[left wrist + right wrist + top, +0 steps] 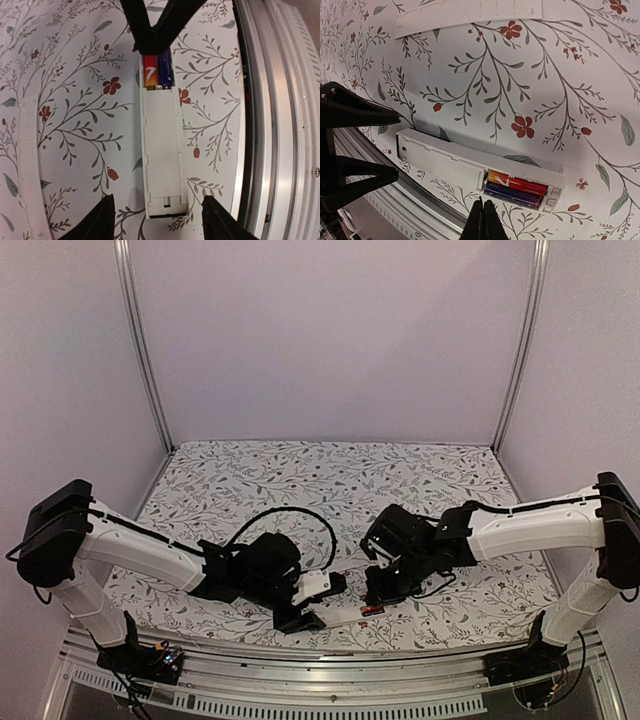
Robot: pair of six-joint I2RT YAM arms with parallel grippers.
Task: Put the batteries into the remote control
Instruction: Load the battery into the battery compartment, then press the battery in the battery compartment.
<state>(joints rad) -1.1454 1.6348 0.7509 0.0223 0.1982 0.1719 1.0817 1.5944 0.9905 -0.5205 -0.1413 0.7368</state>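
The white remote control (161,150) lies back-up near the table's front edge, seen small in the top view (345,616). Its open bay holds two batteries (517,187) side by side, one red-orange, one dark blue-purple (157,72). My left gripper (160,220) is open, its fingers standing either side of the remote's closed end without touching it. My right gripper (484,220) is shut with nothing in it, its tips just beside the bay on the rail side. Those joined tips hang over the batteries' end in the left wrist view (155,30).
A thin flat white cover strip (470,12) lies on the floral cloth beyond the remote, also seen as a long strip (27,165) in the left wrist view. The aluminium front rail (280,125) runs close along the remote's other side.
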